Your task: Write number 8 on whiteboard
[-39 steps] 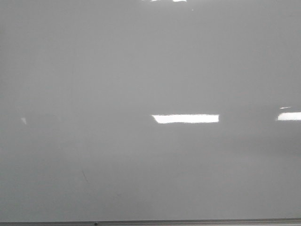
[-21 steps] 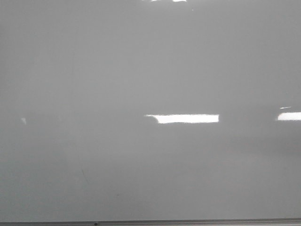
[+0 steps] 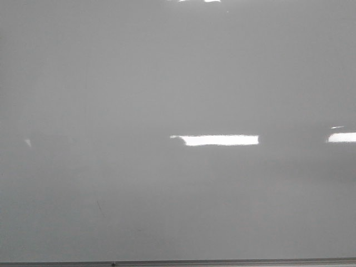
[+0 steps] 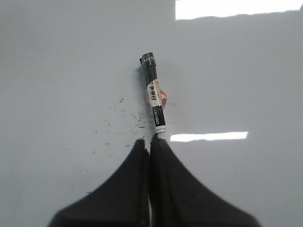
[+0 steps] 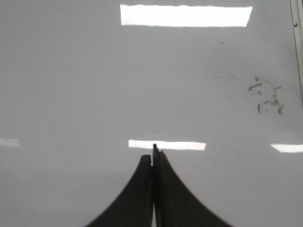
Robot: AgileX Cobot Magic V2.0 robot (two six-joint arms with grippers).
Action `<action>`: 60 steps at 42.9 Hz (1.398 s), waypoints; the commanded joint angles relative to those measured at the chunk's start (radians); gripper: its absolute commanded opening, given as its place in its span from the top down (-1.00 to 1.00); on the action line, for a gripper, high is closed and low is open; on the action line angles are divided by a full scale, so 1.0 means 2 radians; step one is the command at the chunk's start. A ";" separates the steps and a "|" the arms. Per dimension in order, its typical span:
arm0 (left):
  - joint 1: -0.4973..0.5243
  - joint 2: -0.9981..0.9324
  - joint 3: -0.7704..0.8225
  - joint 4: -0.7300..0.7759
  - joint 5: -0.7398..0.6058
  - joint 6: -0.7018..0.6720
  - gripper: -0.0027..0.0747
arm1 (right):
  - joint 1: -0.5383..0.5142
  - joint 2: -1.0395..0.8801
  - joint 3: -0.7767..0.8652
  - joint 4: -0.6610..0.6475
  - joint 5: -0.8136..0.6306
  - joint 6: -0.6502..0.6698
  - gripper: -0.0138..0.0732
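The left gripper (image 4: 150, 142) is closed and empty, with a marker (image 4: 154, 97) ahead of its fingertips on the whiteboard (image 3: 167, 83) (bare of any 8, only faint scratches). The right gripper (image 5: 152, 158) fingers sit pressed together, empty.

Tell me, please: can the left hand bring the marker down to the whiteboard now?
No. The left hand is shut on nothing, the marker rests on the whiteboard ahead of the fingers, and nothing lies between them.
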 commanded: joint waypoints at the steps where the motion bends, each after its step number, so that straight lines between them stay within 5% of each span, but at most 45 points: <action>1: -0.003 -0.007 0.007 -0.004 -0.046 -0.002 0.99 | -0.001 -0.009 -0.002 -0.006 -0.044 -0.001 0.84; 10: -0.003 -0.007 0.003 -0.004 -0.091 -0.002 0.99 | 0.000 -0.009 -0.050 -0.003 -0.007 0.000 0.84; 18: -0.003 -0.004 -0.052 -0.004 -0.081 -0.003 0.99 | 0.001 0.000 -0.156 -0.003 0.107 0.000 0.84; 41: -0.003 0.131 -0.332 -0.014 0.193 -0.003 0.99 | 0.001 0.196 -0.373 -0.003 0.292 -0.001 0.84; 60: -0.003 0.208 -0.341 -0.015 0.246 -0.003 0.99 | 0.001 0.300 -0.379 0.000 0.316 -0.012 0.84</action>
